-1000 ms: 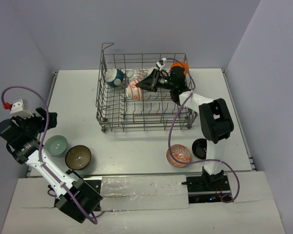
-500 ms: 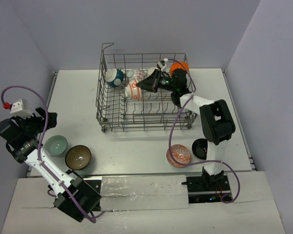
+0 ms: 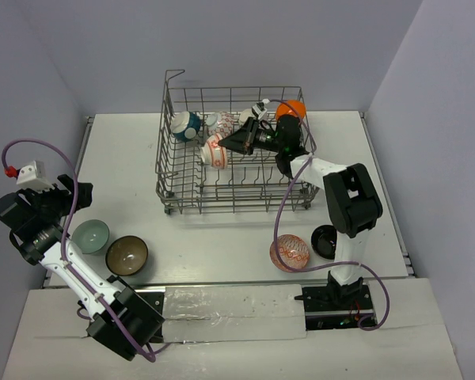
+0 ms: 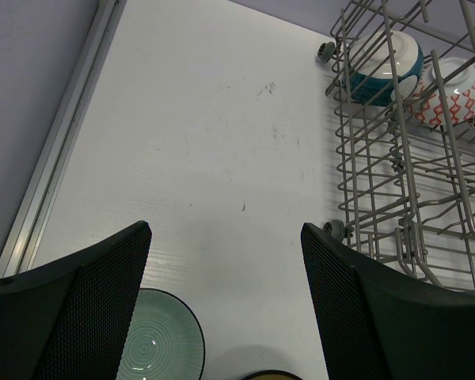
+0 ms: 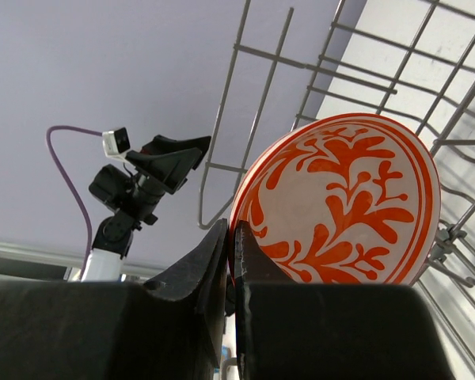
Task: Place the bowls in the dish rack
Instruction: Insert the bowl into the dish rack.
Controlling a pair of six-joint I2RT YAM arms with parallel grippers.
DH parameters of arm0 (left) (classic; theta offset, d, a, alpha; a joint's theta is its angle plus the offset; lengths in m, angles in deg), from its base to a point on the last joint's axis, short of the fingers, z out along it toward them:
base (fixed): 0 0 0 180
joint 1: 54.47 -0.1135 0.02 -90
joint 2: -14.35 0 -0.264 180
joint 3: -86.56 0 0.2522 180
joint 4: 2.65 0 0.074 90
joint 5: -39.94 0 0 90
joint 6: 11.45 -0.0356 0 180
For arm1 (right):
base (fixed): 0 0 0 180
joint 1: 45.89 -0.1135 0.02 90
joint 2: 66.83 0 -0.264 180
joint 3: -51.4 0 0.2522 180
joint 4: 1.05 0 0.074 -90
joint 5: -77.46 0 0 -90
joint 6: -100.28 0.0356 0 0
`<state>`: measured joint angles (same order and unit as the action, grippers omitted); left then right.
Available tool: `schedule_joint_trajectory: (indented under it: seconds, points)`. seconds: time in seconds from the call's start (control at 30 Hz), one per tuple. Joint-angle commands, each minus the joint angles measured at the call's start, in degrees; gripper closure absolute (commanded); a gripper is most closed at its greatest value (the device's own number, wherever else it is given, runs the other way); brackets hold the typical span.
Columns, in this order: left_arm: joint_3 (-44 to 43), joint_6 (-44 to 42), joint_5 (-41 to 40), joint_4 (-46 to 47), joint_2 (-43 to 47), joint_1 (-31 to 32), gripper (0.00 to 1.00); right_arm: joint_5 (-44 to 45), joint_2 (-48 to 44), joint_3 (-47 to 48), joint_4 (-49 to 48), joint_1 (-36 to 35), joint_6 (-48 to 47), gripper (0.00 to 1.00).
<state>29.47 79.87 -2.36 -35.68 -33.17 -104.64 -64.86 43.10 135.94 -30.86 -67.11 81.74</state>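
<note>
Orange-patterned bowl [image 5: 340,206], rim pinched in the right gripper [image 5: 232,234], hangs over the dish rack [image 3: 237,207]; the left gripper [image 4: 224,233] gapes wide.

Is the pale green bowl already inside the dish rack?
No, the pale green bowl sits on the table beside the brown bowl, well outside the dish rack.

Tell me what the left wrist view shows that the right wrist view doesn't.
Only the left wrist view: a pale green ribbed ceramic bowl on the white table, and a racked teal bowl. Only the right wrist view: the right gripper shut on the rim of a white bowl with orange floral pattern. Both: the open left gripper and the grey wire dish rack.
</note>
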Motion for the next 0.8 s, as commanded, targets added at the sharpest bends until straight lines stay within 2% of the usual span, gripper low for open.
schedule_joint_trajectory:
  seconds: [0.0, 0.4, 0.77]
  points:
    - [-0.1, 0.1, 1.0, 1.8, 0.5, -0.2, 0.17, 0.6, -3.9, 1.3, -2.8, -1.4, -1.1, 1.00]
    - [-0.2, 0.1, 1.2, 1.5, 0.2, -0.2, 0.17, 3.0, -3.2, -0.5, -4.8, -2.9, 1.6, 1.00]
    - [-0.2, -0.4, 0.6, 1.2, 0.9, -0.2, 0.17, 2.2, 0.8, 0.7, -4.8, -2.1, -1.1, 1.00]
